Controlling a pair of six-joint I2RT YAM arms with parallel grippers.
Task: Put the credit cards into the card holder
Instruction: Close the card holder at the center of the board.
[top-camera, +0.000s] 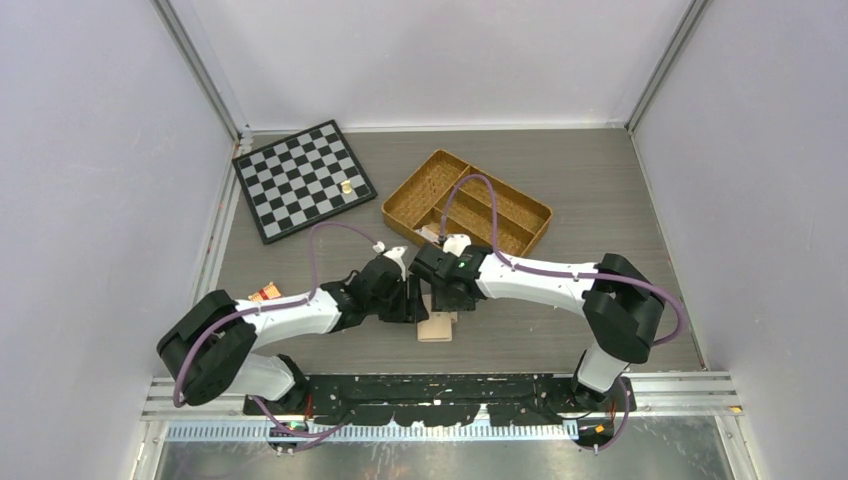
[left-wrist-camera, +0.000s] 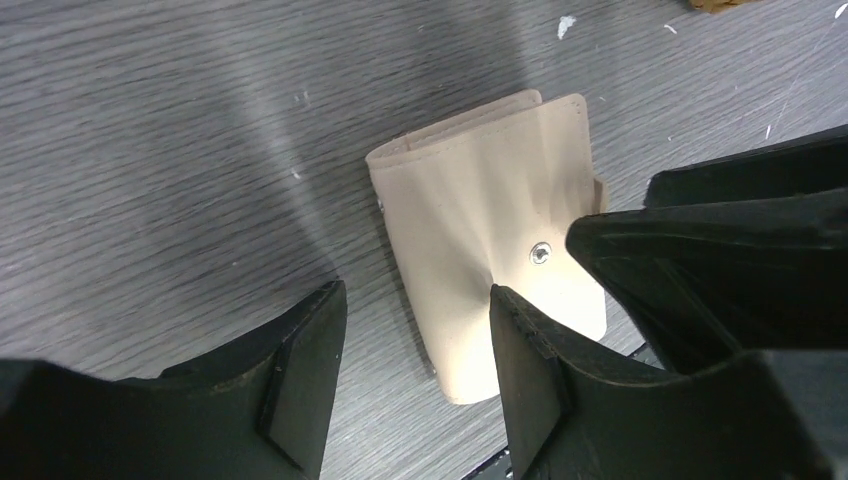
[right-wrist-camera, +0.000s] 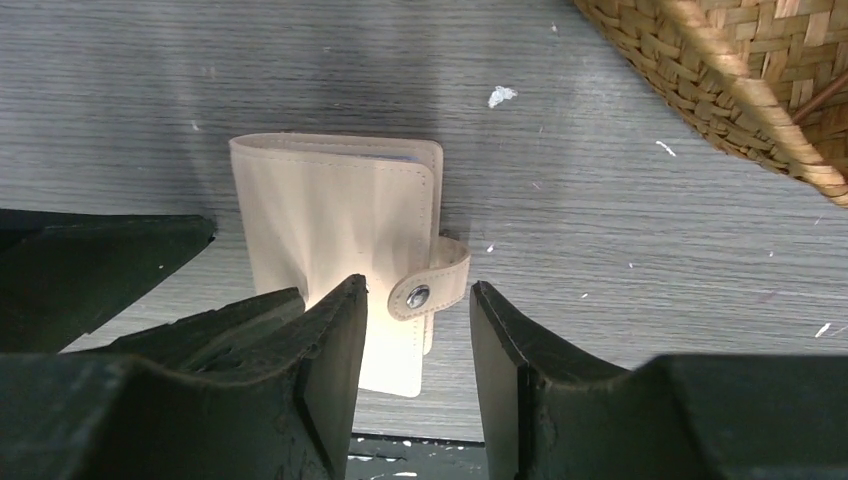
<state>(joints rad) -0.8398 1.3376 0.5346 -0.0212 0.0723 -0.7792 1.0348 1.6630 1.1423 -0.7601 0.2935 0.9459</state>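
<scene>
The peach-beige card holder (top-camera: 436, 326) lies folded on the table near the front edge. In the left wrist view the card holder (left-wrist-camera: 480, 220) shows its snap stud. My left gripper (left-wrist-camera: 415, 350) is open, and one finger (left-wrist-camera: 530, 370) touches the dented cover. In the right wrist view the card holder (right-wrist-camera: 335, 210) has its snap tab (right-wrist-camera: 430, 280) curved over the front. My right gripper (right-wrist-camera: 418, 350) is open with the tab between its fingertips. In the top view both grippers, left (top-camera: 412, 300) and right (top-camera: 447, 297), meet over it. No credit cards are in view.
A woven wicker divided tray (top-camera: 466, 203) stands behind the grippers, and its corner shows in the right wrist view (right-wrist-camera: 740, 80). A chessboard (top-camera: 303, 180) lies at the back left. A small red-brown packet (top-camera: 264, 293) lies by the left arm. The black front rail (top-camera: 440, 385) runs just in front of the wallet.
</scene>
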